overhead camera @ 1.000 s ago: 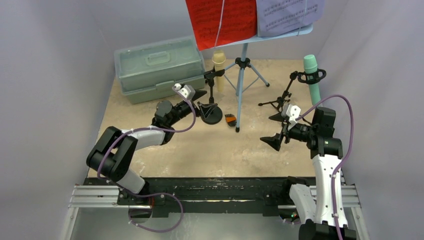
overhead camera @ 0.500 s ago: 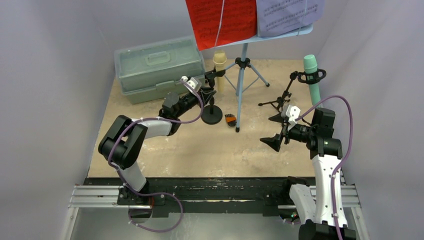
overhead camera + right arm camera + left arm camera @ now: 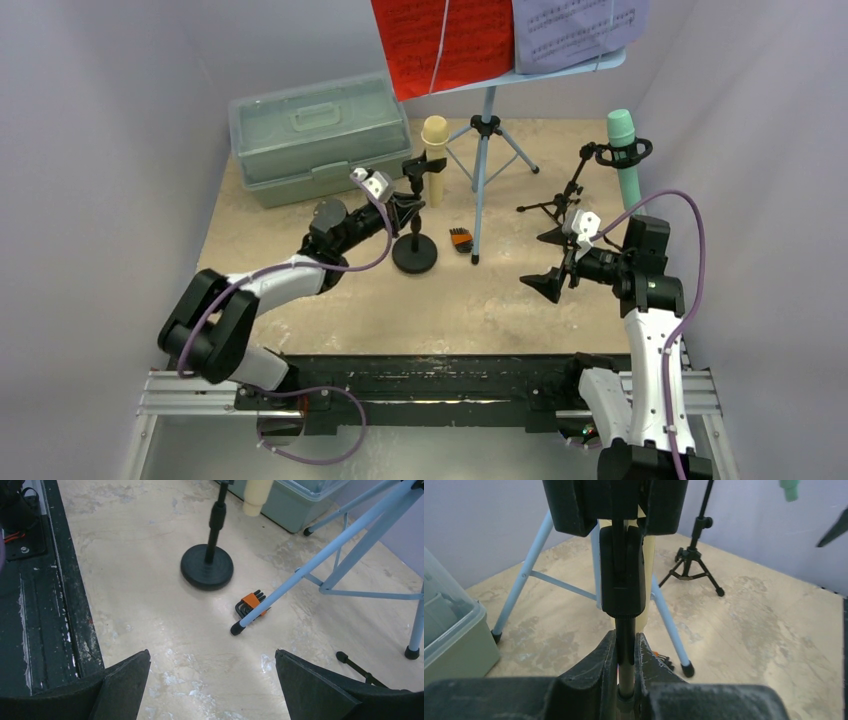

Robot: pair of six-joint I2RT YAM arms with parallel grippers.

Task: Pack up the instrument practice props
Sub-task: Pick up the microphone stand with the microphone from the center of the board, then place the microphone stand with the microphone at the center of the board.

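Black mic holder (image 3: 414, 254) post pinched by outstretched left gripper (image 3: 407, 212) | right gripper (image 3: 550, 260) agape

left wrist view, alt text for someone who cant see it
The left gripper is closed on the thin black post of a mic holder, seen close up, with a tan mic just behind it. Beyond stand pale blue rack legs, a black tripod holder and, at left, a corner of a green case.
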